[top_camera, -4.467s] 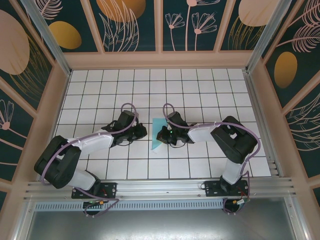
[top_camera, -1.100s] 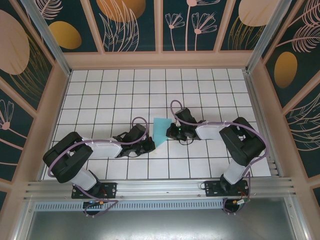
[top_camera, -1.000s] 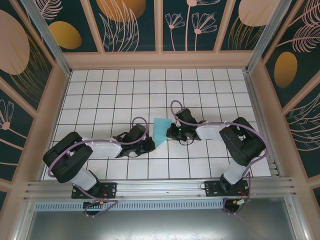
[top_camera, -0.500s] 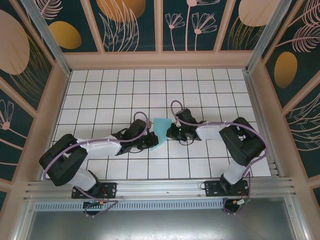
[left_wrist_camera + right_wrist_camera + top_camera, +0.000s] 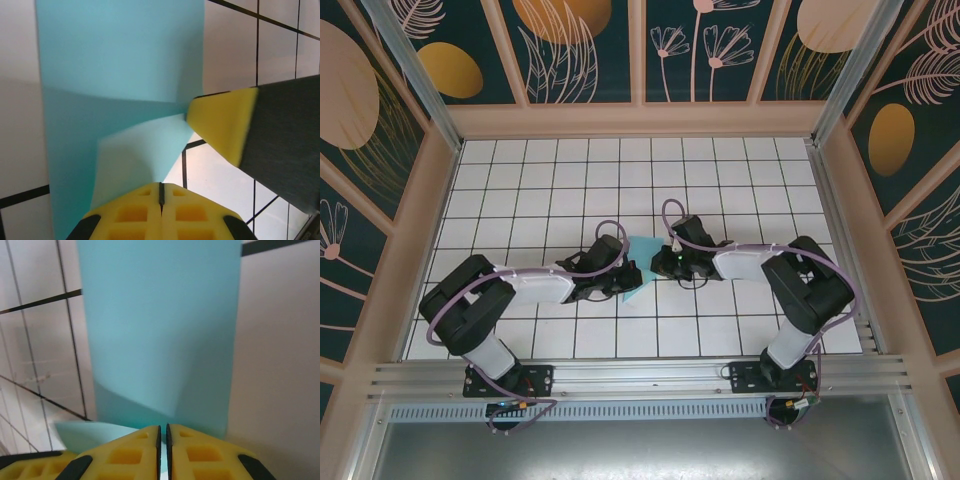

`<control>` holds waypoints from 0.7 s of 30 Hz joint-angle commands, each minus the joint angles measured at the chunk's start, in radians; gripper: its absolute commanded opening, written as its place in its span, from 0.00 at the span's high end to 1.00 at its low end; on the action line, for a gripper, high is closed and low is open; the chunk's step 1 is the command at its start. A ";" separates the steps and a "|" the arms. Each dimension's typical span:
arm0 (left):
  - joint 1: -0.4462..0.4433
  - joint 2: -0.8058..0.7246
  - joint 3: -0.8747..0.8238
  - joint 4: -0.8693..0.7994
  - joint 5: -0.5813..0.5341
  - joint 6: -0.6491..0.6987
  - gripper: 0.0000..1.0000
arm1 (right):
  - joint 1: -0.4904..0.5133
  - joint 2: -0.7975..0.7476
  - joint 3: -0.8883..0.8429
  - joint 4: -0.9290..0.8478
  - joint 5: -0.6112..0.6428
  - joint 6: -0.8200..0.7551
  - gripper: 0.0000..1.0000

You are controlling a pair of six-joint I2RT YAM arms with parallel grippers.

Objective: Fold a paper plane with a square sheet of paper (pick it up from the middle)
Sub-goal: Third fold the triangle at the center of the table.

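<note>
Left wrist shows left end effector [image 5: 161,186] pinching blue paper [image 5: 120,65]

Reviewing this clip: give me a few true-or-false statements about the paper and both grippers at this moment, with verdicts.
1. The sheet of paper lies between the left gripper and the right gripper. True.
2. The left gripper stands wide open. False: it is shut.
3. The sheet is already a slim dart. False: it is broad, with one flap bent up.
4. The right gripper reaches the sheet's edge. True.
</note>
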 commanded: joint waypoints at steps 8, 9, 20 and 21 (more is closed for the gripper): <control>-0.006 0.029 0.011 -0.026 -0.043 0.024 0.97 | 0.018 -0.036 -0.034 0.081 -0.079 -0.014 0.86; -0.006 0.031 0.011 -0.026 -0.044 0.025 0.97 | 0.023 -0.033 -0.034 0.083 -0.082 -0.013 0.86; -0.006 0.043 0.008 -0.037 -0.063 0.023 0.98 | 0.050 0.029 -0.024 0.101 -0.099 -0.010 0.87; -0.007 0.042 0.009 -0.039 -0.065 0.022 0.98 | 0.050 0.033 -0.024 0.103 -0.100 -0.012 0.87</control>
